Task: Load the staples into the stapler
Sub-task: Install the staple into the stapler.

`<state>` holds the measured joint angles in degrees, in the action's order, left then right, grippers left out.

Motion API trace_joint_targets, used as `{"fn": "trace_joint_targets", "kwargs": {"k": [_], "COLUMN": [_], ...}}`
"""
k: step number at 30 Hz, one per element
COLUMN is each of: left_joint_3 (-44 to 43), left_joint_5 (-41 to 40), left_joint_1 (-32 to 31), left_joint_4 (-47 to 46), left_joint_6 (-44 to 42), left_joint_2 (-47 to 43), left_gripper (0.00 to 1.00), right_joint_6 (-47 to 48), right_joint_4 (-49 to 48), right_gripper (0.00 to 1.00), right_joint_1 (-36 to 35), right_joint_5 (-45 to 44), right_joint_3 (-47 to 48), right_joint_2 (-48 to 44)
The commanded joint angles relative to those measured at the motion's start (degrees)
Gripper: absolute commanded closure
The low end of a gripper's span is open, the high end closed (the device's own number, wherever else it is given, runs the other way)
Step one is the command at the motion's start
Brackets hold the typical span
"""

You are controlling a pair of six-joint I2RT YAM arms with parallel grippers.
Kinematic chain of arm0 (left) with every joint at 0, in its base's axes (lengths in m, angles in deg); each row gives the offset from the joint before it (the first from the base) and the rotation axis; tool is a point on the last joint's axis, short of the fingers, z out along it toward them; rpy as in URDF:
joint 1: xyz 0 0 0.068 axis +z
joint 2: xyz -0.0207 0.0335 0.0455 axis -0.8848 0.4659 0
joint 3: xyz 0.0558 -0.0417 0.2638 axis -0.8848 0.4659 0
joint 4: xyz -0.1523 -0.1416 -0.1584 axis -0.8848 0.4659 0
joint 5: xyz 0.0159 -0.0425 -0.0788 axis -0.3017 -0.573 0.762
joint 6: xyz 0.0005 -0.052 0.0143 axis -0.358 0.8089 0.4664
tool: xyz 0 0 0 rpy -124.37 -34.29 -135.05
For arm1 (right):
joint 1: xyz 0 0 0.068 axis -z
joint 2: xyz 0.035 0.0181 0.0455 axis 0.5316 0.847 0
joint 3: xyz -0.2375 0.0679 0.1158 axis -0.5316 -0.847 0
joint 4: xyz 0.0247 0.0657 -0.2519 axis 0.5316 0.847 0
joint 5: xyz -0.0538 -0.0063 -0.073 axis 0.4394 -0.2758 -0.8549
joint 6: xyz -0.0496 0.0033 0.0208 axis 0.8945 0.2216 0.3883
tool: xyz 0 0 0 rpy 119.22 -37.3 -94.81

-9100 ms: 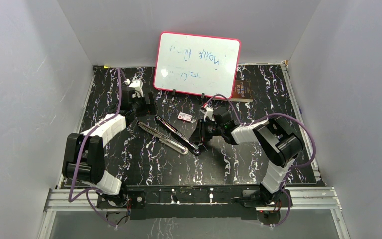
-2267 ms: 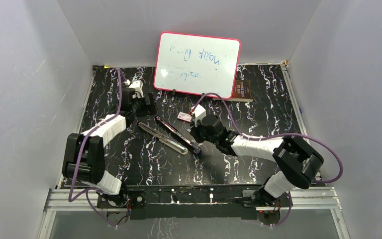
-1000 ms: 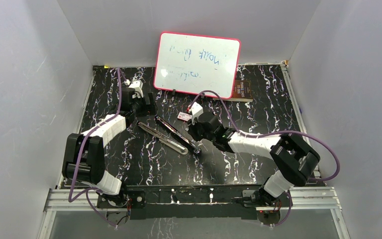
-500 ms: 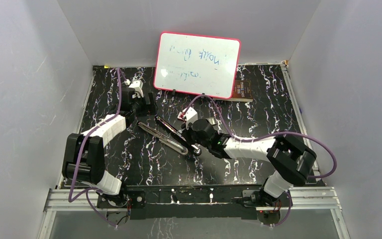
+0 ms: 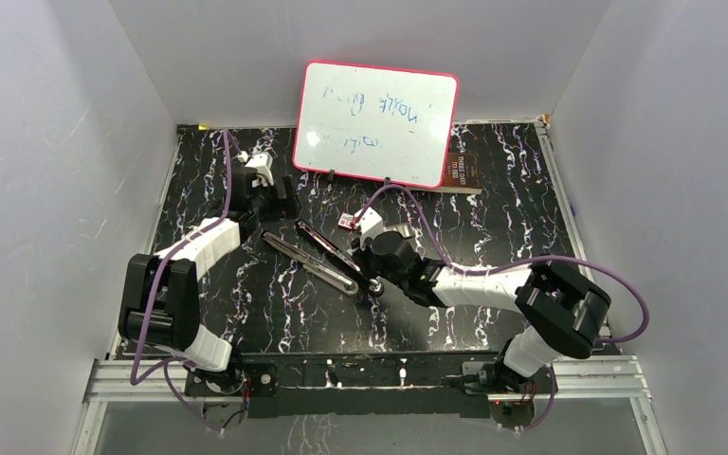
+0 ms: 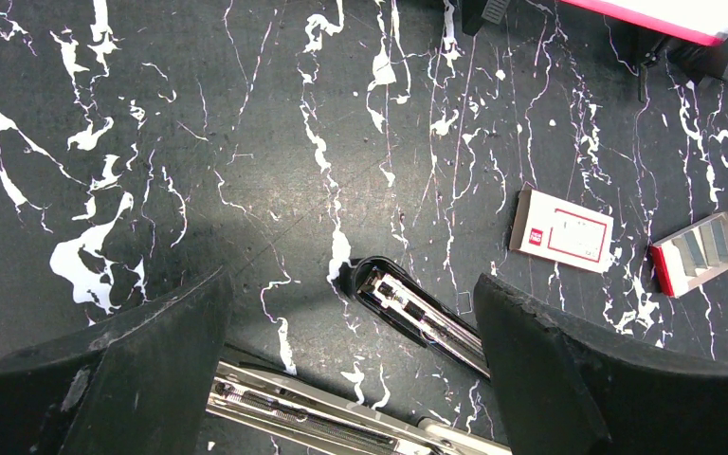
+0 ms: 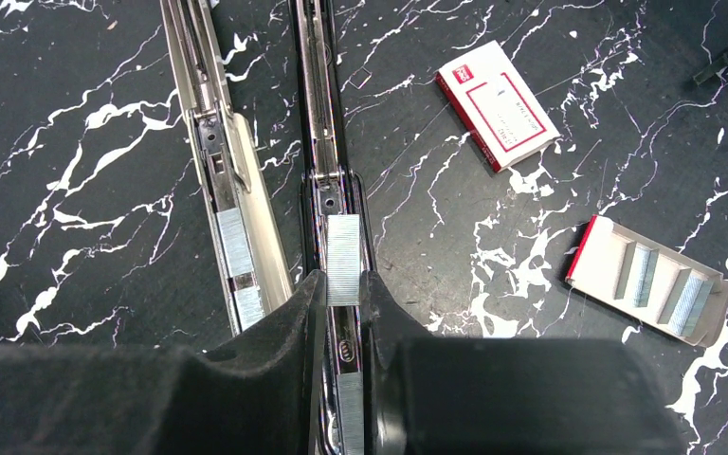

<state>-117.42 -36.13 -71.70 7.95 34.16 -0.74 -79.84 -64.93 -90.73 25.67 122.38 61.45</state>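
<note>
Left tool spread wide, grasping nothing, hovering over far tip of a stapler. Two staplers lie hinged open on bench, side by side, black one under right tool. Right tool pinches one strip of staples directly above right stapler's channel; not yet seated. Likely remaining: lower strip, release, close stapler. Count: two staplers; one held strip; two strips seemingly in left stapler; right of tool, one white box, one tray with two strips.

A pink-framed whiteboard is propped at the back of a black marbled table, with a flat brown object just beside it. A small white, red-labelled box is laid near an open cardboard tray.
</note>
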Motion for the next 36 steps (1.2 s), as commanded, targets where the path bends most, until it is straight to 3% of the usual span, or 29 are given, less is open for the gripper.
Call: {"fn": "trace_joint_targets", "kwargs": {"k": [1,22,36], "left_joint_3": [0.4,0.4,0.4], "left_joint_5": [0.6,0.8,0.7], "left_joint_1": [0.4,0.4,0.4], "left_joint_4": [-0.7,-0.9,-0.8], "left_joint_6": [0.5,0.6,0.7], "left_joint_2": [-1.9,-1.7,-1.6], "left_gripper": [0.04,0.04,0.04], "right_joint_6": [0.5,2.8,0.5], "right_joint_4": [-4.4,-5.3,-1.8], "right_gripper": [1.0,1.0,1.0], "right_joint_1": [-0.6,-0.6,-0.6], "right_joint_5": [-1.9,-0.8,0.2], "right_joint_3": [0.2,-1.3,2.3], "right_joint_2": [-0.5,-1.6,3.2]}}
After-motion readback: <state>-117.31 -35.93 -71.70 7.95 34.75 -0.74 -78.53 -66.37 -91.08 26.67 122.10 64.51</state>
